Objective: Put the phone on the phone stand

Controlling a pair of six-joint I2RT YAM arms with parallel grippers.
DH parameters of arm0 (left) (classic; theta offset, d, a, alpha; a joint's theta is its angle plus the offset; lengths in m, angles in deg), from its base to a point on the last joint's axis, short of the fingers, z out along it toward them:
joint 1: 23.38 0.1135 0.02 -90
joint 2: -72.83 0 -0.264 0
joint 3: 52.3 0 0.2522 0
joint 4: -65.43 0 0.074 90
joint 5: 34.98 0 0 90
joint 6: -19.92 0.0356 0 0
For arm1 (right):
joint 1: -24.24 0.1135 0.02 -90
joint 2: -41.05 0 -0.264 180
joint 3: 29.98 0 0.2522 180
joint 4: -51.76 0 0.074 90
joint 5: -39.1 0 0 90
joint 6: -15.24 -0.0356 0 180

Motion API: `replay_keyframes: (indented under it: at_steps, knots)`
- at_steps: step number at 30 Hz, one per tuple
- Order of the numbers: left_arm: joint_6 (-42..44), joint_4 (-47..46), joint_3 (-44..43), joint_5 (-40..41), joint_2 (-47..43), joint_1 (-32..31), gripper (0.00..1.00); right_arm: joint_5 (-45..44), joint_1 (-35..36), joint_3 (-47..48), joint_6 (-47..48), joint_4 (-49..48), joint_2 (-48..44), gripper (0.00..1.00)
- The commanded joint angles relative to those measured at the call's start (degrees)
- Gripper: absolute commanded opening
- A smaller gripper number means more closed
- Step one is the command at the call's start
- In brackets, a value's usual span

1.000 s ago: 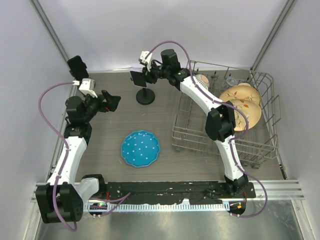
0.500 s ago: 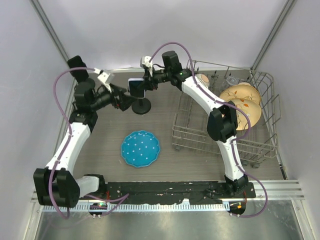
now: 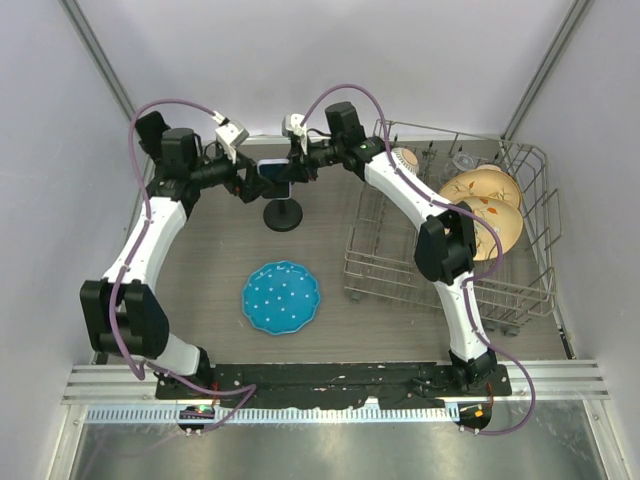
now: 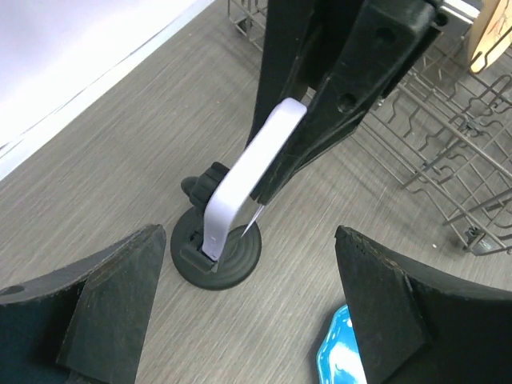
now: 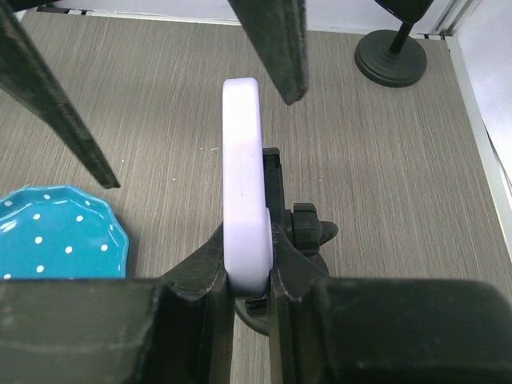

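Observation:
The phone (image 3: 274,171), pale with a dark screen, stands on edge above the black phone stand (image 3: 284,214). My right gripper (image 3: 293,168) is shut on it from the right, and in the right wrist view both fingers (image 5: 208,276) clamp the phone (image 5: 243,168) at its near end. Seen from the left wrist, the phone (image 4: 244,172) leans with its lower end in the cradle of the phone stand (image 4: 228,260). My left gripper (image 3: 248,184) is open just left of the phone. Its fingers (image 4: 112,296) stand wide apart around the stand, touching nothing.
A blue dotted plate (image 3: 281,297) lies in front of the stand. A wire dish rack (image 3: 450,265) holding wooden bowls (image 3: 485,200) fills the right side. A second black stand (image 5: 392,54) stands at the back left corner, by the wall.
My left arm has swung in from the left side and its open gripper now flanks the stand. The right gripper has drawn the phone slightly nearer, together with the stand.

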Motion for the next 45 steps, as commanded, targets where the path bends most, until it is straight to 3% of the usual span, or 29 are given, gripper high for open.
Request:
replay_keyframes:
  at_steps: [1, 8, 12, 14, 15, 17, 18, 20, 21, 22, 24, 27, 29, 32, 37, 41, 45]
  knots:
    - [4.5, 5.8, -6.1, -5.0, 3.0, 0.9, 0.91, 3.6, -0.1, -0.3, -1.9, 4.6, -3.9, 0.01]
    - [2.3, 2.3, -9.0, -7.0, 7.6, 1.4, 0.82, 4.1, -0.1, -0.5, -1.8, 4.9, -4.0, 0.01]
    - [2.1, 4.4, -12.2, -15.2, 11.2, 1.5, 0.71, 4.3, 0.0, -0.4, -1.8, 5.0, -4.0, 0.01]
    - [1.8, 4.7, -12.9, -16.4, 12.2, 1.5, 0.52, 4.3, -0.1, -0.4, -1.7, 5.0, -4.0, 0.01]
    - [1.4, 3.8, -12.7, -16.3, 12.2, 1.5, 0.36, 4.3, -0.1, -0.3, -1.7, 5.0, -3.9, 0.01]
    - [1.1, 2.8, -11.4, -16.2, 11.5, 1.6, 0.19, 4.4, -0.1, -0.3, -1.9, 4.9, -4.0, 0.01]
    - [0.8, 2.0, -11.0, -15.7, 11.0, 1.5, 0.00, 4.2, -0.1, -0.3, -1.9, 4.9, -3.9, 0.01]
    - [-0.2, 0.9, -9.0, -11.8, 8.8, 1.5, 0.00, 1.8, -0.1, -0.3, -4.7, 3.7, -4.0, 0.07]
    - [-1.8, -0.4, -8.3, -10.0, 7.6, 1.5, 0.00, 0.9, -0.1, -0.3, -6.1, 2.1, -4.1, 0.16]
    - [-2.4, -0.6, -6.7, -4.6, 6.5, 1.5, 0.00, -0.5, -0.1, -0.4, -7.3, 1.5, -4.3, 0.40]
    - [-4.8, -2.0, -4.5, 1.7, 1.8, 1.5, 0.00, -8.0, -0.1, -1.7, -12.7, -3.0, -5.4, 0.53]
    - [-7.9, -7.9, 5.2, 20.1, -6.7, 1.5, 0.00, -18.9, -0.2, -6.8, -20.2, -10.9, -9.6, 0.72]
    - [-7.8, -11.5, 9.0, 31.5, -12.3, 1.6, 0.00, -23.6, -0.3, -7.9, -23.0, -12.4, -12.0, 0.73]
    - [-8.5, -11.4, 11.6, 36.4, -14.6, 4.2, 0.00, -28.7, -0.4, -9.1, -25.8, -13.1, -14.9, 0.74]
    - [-10.8, -12.8, 12.4, 42.2, -14.5, 13.9, 0.00, -30.3, -1.6, -14.3, -26.3, -17.0, -18.4, 0.75]
    - [-11.7, -22.5, 13.7, 43.8, -11.9, 19.3, 0.00, -31.0, -2.6, -15.5, -25.3, -17.1, -18.7, 0.75]
    - [-9.2, -22.8, 7.0, 43.0, -6.5, 21.9, 0.00, -31.6, -3.0, -16.2, -24.4, -17.2, -19.1, 0.75]
